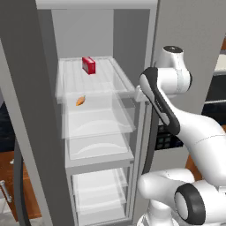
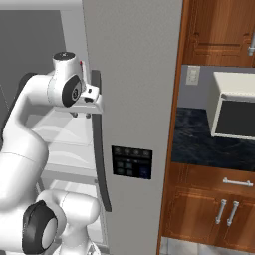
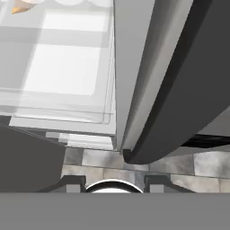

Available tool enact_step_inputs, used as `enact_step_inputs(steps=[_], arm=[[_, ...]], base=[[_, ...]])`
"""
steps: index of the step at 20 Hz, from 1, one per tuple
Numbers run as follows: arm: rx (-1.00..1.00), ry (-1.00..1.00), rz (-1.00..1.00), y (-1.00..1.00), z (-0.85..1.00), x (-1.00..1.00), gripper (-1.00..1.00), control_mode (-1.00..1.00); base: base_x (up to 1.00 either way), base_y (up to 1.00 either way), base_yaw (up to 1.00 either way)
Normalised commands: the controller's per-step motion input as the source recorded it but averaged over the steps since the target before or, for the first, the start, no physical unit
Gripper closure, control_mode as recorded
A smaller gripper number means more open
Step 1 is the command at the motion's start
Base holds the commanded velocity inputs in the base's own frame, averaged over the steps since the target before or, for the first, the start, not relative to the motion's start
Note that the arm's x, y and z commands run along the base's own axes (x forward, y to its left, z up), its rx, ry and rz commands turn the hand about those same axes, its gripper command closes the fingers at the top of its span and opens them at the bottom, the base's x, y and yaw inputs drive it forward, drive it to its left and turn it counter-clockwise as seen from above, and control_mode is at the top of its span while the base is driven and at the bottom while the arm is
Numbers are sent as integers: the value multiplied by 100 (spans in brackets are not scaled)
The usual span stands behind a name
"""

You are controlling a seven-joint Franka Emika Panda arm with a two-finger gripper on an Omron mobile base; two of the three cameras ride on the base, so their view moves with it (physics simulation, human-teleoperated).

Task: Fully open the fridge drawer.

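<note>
Gripper [image 3: 108, 181]: fingers parted, holding nothing, tips low in the hand view, pointing down past the fridge drawer [image 3: 58, 67] front edge toward the tiled floor [image 3: 103, 159].

Left base view: fridge drawer [image 1: 98, 115] protrudes from the fridge [image 1: 26, 88] interior, under the ribbed shelf [image 1: 92, 77]; red box [image 1: 88, 65] on shelf, orange item [image 1: 80, 101] below it.

Right base view: arm wrist [image 2: 69, 84] beside the fridge door [image 2: 132, 99] edge.

Even, soft rendered light; slightly blurry, shadowless.

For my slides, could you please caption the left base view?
White arm beside the open fridge; clear fridge drawer holds an orange item.
</note>
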Motion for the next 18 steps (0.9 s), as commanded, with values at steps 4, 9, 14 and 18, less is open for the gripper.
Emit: enact_step_inputs(steps=[4, 9, 14, 18], arm=[[0, 0, 4, 0, 0, -23, -100, -100], [0, -1, 6, 0, 0, -48, -100, -100], [0, 0, 9, 0, -4, -67, -100, -100], [0, 1, 6, 6, -2, -55, -100, -100]], base=[[0, 0, 0], [0, 0, 0], [0, 0, 0], [0, 0, 0]])
